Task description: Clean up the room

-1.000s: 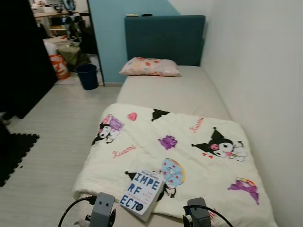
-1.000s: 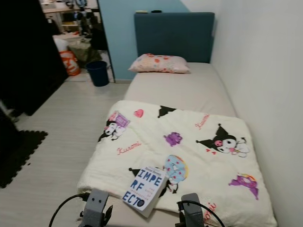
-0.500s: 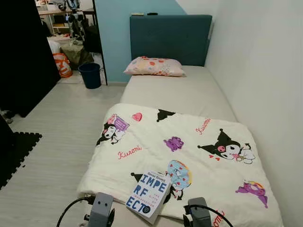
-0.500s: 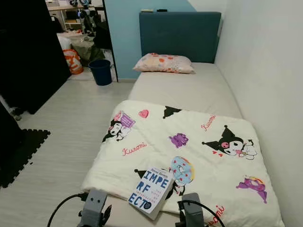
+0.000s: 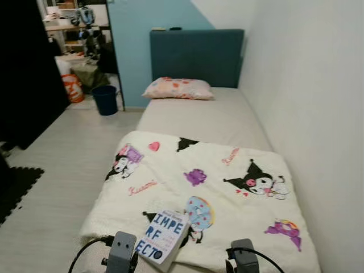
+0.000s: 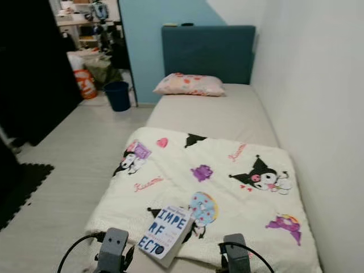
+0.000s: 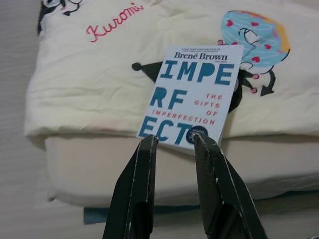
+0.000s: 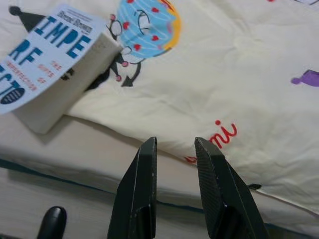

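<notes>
At the foot of the bed, head views show a white paperback book with blue lettering (image 5: 161, 243) overhanging the cream cartoon-print quilt (image 5: 216, 193); left wrist: left gripper (image 7: 173, 141) unclenched, aimed at it; right wrist: right gripper (image 8: 174, 143) parted, empty; a nudge could tip it floorward.

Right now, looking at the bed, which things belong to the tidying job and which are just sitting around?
For the job:
white paperback book with blue lettering
cream cartoon-print blanket
left gripper, open, near the book
right gripper, open

Just there:
patterned pink pillow
dark blue bin
teal headboard
</notes>
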`<state>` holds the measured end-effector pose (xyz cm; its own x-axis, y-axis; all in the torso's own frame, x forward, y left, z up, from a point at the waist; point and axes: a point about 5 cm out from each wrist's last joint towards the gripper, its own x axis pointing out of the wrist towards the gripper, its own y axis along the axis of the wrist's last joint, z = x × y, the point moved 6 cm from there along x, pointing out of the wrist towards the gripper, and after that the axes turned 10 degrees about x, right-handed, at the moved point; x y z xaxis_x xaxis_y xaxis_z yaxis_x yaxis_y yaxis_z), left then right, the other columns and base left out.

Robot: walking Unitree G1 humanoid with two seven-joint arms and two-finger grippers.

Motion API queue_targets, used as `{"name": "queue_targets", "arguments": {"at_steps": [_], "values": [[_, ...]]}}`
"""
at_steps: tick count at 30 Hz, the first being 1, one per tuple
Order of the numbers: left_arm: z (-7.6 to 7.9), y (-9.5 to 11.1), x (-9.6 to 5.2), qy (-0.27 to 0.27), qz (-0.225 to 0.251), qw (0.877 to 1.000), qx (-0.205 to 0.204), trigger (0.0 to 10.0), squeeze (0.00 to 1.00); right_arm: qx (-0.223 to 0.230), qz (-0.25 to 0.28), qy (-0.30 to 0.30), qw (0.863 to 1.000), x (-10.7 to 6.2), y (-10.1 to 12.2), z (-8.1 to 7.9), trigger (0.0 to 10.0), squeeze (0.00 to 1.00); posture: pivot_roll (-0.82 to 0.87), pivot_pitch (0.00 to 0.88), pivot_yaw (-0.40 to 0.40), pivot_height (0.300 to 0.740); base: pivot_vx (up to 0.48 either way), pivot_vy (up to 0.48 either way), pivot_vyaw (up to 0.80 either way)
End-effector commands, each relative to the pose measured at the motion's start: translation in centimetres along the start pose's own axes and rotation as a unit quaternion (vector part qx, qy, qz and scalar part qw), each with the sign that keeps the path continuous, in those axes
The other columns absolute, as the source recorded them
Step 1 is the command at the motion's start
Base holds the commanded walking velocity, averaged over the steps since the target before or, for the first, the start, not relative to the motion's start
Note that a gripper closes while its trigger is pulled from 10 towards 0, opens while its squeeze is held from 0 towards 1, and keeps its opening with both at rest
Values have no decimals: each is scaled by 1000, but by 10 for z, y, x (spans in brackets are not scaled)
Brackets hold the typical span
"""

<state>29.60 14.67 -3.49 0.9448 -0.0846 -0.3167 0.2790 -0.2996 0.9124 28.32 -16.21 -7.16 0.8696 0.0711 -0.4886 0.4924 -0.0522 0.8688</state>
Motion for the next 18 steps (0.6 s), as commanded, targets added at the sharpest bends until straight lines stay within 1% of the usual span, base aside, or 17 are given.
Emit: {"name": "queue_targets", "arguments": {"at_steps": [1, 10, 14, 15, 18], "values": [[-4, -8, -3, 6, -11, 1000, -1, 10000, 0, 9, -6, 3, 1000, -1, -5, -4, 10000, 0, 6, 93, -24, 740, 0, 0, 0], [-3, -6, -2, -5, -8, 1000, 4, 10000, 0, 18, -3, -1, 1000, 0, -3, -5, 10000, 0, 11, 95, -26, 740, 0, 0, 0], [-5, -4, -1, -7, -7, 1000, 4, 10000, 0, 22, 16, 3, 1000, 4, 8, -11, 10000, 0, 13, 97, -22, 740, 0, 0, 0], [-8, -3, 0, -4, -6, 1000, 1, 10000, 0, 18, 24, 8, 1000, 5, 13, -14, 10000, 0, 10, 98, -23, 740, 0, 0, 0], [-10, -2, 1, 0, -5, 1000, -3, 10000, 0, 12, 32, 14, 999, 7, 18, -17, 10000, 0, 9, 98, -23, 740, 0, 0, 0]]}}
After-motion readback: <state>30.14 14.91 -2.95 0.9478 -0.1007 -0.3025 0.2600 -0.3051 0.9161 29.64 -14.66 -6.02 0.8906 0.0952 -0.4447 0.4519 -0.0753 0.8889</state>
